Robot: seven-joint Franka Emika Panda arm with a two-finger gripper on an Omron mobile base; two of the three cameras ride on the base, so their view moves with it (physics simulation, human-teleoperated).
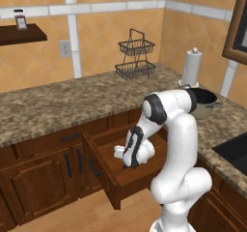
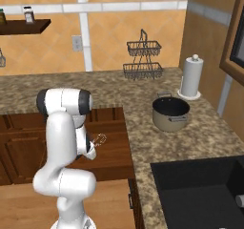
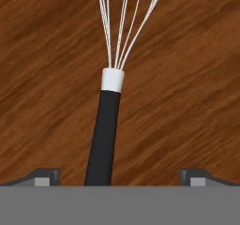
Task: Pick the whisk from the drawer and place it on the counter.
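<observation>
My gripper (image 3: 120, 177) hangs low inside the open drawer (image 1: 116, 175), jaws spread wide, a dark tip on either side of the whisk (image 3: 107, 135), neither touching it. Whisk lies flat on the streaked reddish-brown wood bottom: slim matte black handle, white collar, thin silvery wires fanning away from me. Speckled granite counter (image 1: 58, 105) runs behind the drawer.
</observation>
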